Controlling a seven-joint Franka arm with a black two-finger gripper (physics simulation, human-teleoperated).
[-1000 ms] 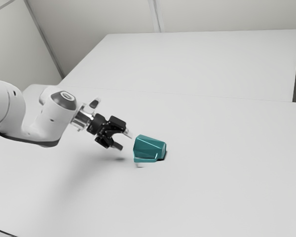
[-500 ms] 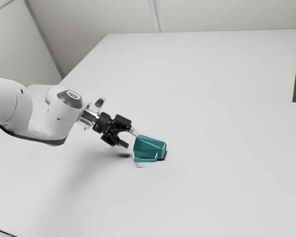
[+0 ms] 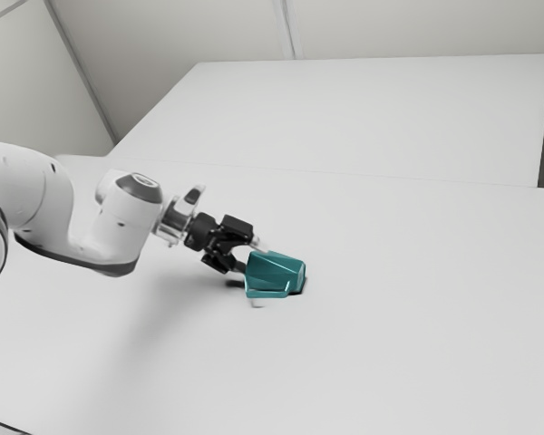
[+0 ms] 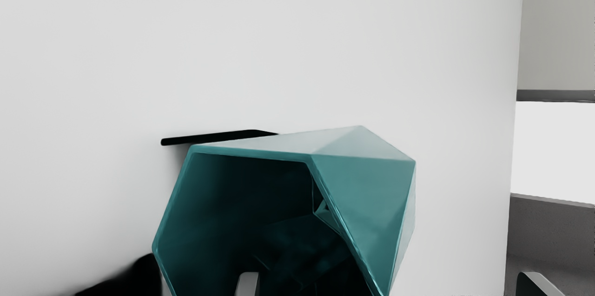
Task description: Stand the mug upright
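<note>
On the white table (image 3: 390, 353), the teal mug (image 3: 275, 275) lies on its side, just past the claw (image 3: 252, 256), its open mouth facing it. The claw is spread wide: one finger at the mouth, one outside. Pinching the wall between them looks next. Inside looks dark; I can't tell what it holds.

Teal mug (image 3: 276, 271) on its side

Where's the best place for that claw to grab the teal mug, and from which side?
Probably the wall at the mug's rim, coming from the open end, one finger inside and one outside. The mug lies on its side, mouth towards the open claw, and that wall looks thin enough to pinch.
</note>
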